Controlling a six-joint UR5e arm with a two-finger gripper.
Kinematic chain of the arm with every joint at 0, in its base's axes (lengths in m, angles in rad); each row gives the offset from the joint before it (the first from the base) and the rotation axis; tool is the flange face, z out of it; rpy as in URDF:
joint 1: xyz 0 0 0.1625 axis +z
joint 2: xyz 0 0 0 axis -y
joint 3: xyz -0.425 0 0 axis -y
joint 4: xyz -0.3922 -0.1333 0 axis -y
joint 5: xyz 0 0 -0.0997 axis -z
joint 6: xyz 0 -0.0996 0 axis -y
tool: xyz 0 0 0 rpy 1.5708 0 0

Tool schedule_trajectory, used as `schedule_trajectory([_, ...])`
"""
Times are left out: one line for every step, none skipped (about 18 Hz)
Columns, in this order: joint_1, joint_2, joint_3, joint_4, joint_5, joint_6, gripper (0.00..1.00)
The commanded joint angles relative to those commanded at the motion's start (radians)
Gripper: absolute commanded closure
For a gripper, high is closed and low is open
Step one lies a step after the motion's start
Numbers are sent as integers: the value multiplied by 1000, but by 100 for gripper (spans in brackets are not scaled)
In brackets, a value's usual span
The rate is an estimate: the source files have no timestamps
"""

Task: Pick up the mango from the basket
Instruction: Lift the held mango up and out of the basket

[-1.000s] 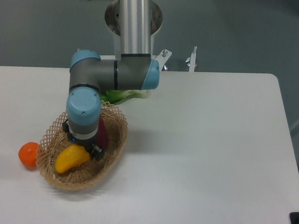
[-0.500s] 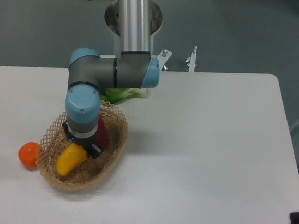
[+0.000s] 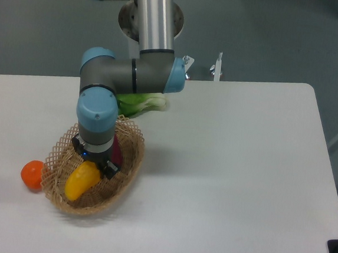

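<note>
An orange (image 3: 33, 174) and a leafy green vegetable (image 3: 140, 103) rest on a white table (image 3: 242, 168).

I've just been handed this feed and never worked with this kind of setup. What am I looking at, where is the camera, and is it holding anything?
One fixed camera looks down at a white table from the front. The silver and blue machine is a robot arm; its gripper points down into a tan wicker basket. The gripper sits at the upper end of a yellow mango, and its fingers are mostly hidden, but they are gripping it. A dark purple sweet potato lies in the basket behind the gripper. An orange rests on the table left of the basket, and a leafy green vegetable lies behind it.
</note>
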Motion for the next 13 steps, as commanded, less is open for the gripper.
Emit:
schedule_trajectory([8,0,6,0,2,0,66])
schedule_trajectory([18,2,11,0,2,0,66])
schedule_trajectory([26,3,15,-2,2,2,66])
schedule_trajectory([34,6,18,-2,2,2,66])
schedule_trajectory([43,9,23,-2,2,2,66])
schedule_trajectory([48,11,25,0,2,2,66])
schedule_trajectory([60,17,25,-2,2,3,66])
schedule_trajectory([74,21,26,0,2,11,66])
schedule_trajectory([89,23,32,0,0,14,66])
schedule_trajectory([103,23,43,0,-2,15,66])
schedule_trajectory([114,22,58,-2,-2,15,66])
schedule_trajectory([126,21,66,-2,3,17,66])
schedule_trajectory([138,18,72,-2,6,17,66])
